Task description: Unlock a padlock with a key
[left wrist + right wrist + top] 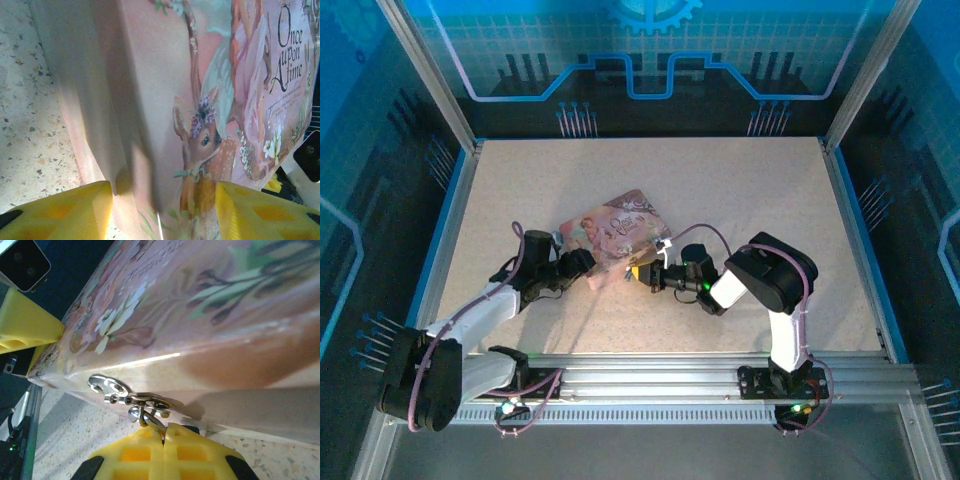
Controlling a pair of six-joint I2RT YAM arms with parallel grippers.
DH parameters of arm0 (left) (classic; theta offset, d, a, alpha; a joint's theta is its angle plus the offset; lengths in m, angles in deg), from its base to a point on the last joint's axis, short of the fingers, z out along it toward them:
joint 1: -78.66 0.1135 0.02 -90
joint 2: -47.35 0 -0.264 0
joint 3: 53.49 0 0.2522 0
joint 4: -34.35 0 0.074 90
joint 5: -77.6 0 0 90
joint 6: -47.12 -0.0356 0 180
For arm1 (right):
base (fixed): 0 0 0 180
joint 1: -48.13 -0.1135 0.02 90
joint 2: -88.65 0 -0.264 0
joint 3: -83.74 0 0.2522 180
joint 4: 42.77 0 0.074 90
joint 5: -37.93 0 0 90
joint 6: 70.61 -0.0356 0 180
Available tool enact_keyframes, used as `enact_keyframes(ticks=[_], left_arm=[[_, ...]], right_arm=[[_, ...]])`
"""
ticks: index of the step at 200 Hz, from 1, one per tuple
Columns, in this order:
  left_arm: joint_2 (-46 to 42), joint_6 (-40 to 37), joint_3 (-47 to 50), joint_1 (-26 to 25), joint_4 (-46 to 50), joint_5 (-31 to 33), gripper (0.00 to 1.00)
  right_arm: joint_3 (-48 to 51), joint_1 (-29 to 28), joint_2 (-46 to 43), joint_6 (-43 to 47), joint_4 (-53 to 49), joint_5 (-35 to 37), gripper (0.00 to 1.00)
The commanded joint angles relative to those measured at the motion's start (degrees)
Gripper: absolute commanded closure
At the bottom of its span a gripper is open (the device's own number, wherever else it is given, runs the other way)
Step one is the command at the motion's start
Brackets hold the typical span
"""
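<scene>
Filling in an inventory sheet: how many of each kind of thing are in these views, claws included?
Pink box: 1
Silver hasp: 1
Claws: 2 (left claw, right claw)
Total: 4

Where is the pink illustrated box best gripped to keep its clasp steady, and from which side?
Grip the pink illustrated box at the end away from its metal clasp, coming from the robot's left and pinching the lid and the base. The lid looks flat there, and the clasp is left free for the right pincer.
</scene>
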State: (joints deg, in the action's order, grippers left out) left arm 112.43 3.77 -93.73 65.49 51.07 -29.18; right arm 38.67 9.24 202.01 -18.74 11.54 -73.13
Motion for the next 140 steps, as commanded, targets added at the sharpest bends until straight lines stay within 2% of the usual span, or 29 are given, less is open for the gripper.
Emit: enact_keyframes(ticks=[1, 140], left_arm=[[-0.38, 0.37, 2.39, -0.72, 4.19, 0.91, 0.43], [-0.52, 0.73, 4.05, -0.98, 3.16, 0.99, 0.43]], right_arm=[[0.67, 0.47, -0.63, -2.83, 4.77, -0.30, 0.97], [0.36, 1.75, -0.01, -18.14, 9.07, -0.57, 0.97]])
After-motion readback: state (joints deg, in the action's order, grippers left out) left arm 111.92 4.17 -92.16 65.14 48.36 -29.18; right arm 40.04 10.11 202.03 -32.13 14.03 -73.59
